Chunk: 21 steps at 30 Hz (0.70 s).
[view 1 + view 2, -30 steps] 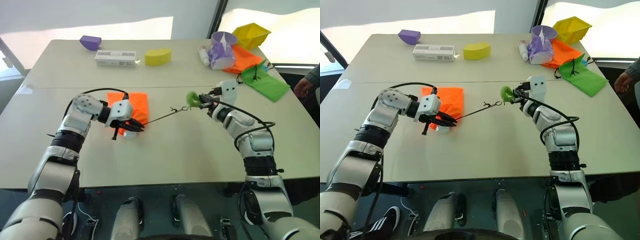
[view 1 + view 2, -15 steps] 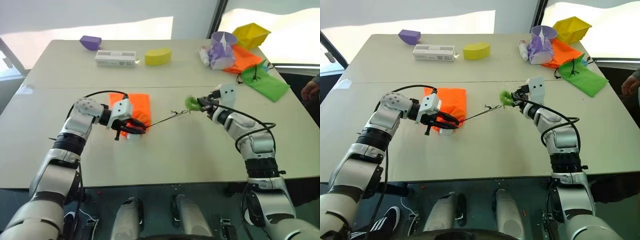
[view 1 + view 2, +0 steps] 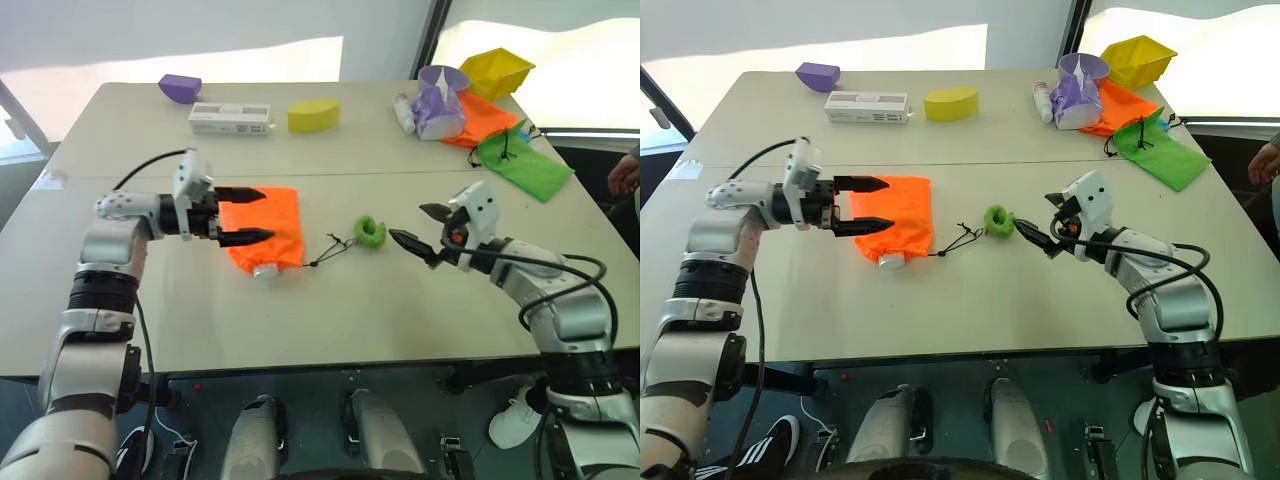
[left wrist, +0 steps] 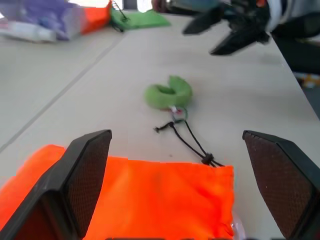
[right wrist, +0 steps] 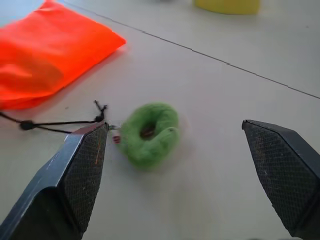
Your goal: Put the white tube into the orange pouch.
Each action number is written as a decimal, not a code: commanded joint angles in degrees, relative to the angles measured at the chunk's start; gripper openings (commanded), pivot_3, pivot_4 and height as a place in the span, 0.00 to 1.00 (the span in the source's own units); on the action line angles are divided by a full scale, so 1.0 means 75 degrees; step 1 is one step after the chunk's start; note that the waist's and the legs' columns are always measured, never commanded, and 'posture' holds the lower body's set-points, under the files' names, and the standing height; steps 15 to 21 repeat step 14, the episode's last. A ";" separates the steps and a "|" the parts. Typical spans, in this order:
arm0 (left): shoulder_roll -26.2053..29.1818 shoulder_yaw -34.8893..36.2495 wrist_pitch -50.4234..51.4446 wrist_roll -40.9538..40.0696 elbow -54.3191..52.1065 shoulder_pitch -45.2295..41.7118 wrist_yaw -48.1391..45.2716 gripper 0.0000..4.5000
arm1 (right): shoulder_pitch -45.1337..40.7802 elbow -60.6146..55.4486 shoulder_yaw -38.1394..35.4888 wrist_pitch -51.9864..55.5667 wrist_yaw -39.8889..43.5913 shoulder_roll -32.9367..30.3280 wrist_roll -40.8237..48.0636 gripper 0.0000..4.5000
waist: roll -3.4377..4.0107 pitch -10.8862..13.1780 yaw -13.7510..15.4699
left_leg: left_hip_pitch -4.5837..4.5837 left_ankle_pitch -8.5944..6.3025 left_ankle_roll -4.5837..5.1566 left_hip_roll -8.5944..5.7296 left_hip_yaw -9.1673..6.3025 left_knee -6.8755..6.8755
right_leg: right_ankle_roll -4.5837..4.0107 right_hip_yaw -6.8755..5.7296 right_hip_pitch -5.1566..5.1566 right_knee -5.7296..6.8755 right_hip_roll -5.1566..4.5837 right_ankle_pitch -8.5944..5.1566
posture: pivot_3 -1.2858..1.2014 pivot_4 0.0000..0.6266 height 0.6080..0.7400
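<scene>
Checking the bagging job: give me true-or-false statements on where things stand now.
1. Both hands are open. True: left hand and right hand hold nothing.
2. The green ring is pinched by the right hand. False: it lies loose on the table.
3. The white tube's cap peeks out of the orange pouch. True.
4. The orange pouch hangs in the air. False: it lies flat on the table.

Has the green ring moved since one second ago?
Yes. The green ring was held up by the right gripper; now it lies on the table, nearer the orange pouch.
</scene>
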 commanded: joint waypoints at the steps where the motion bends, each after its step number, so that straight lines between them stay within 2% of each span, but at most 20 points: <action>1: 0.0158 0.0654 -0.0101 -0.0067 -0.0952 0.0859 0.1056 1.00 | 0.0592 -0.1119 -0.0191 -0.0294 0.0785 -0.0337 0.0456 0.99 | 0.0000 0.0000 0.0000 | 0.0007 0.0000 0.0000 0.0001 0.0001 0.0001 | 0.0000 0.0001 0.0006 0.0002 -0.0003 0.0000 | 0.52 0.24 1.00; 4: 0.0281 0.1214 0.0055 -0.0153 -0.1606 0.1706 0.1920 1.00 | 0.1214 -0.1767 -0.0152 -0.0320 0.1073 -0.0451 0.0667 0.99 | -0.0002 0.0001 0.0000 | 0.0027 -0.0001 -0.0001 0.0014 0.0001 0.0000 | -0.0002 0.0000 0.0022 0.0003 -0.0002 -0.0002 | 0.52 0.24 1.00; 7: 0.0439 0.1792 0.0695 -0.0674 -0.2410 0.2616 0.2252 1.00 | 0.1730 -0.2173 -0.0194 -0.0509 0.1286 -0.0530 0.0682 0.99 | -0.0002 0.0001 0.0012 | 0.0033 -0.0001 -0.0001 0.0017 0.0000 0.0002 | -0.0027 -0.0002 0.0025 0.0012 -0.0007 -0.0013 | 0.52 0.24 1.00; 14: 0.0257 0.2454 0.0773 -0.0691 -0.3316 0.4463 0.3419 1.00 | 0.2130 -0.1932 0.0030 -0.0700 0.1445 -0.0748 0.0322 0.99 | -0.0001 0.0001 0.0019 | 0.0124 -0.0019 -0.0030 0.0026 0.0003 -0.0015 | -0.0052 -0.0010 0.0120 -0.0053 -0.0047 -0.0007 | 0.52 0.24 1.00; 21: 0.0257 0.2454 0.0773 -0.0691 -0.3316 0.4463 0.3419 1.00 | 0.2130 -0.1932 0.0030 -0.0700 0.1445 -0.0748 0.0322 0.99 | -0.0001 0.0001 0.0019 | 0.0124 -0.0019 -0.0030 0.0026 0.0003 -0.0015 | -0.0052 -0.0010 0.0120 -0.0053 -0.0047 -0.0007 | 0.52 0.24 1.00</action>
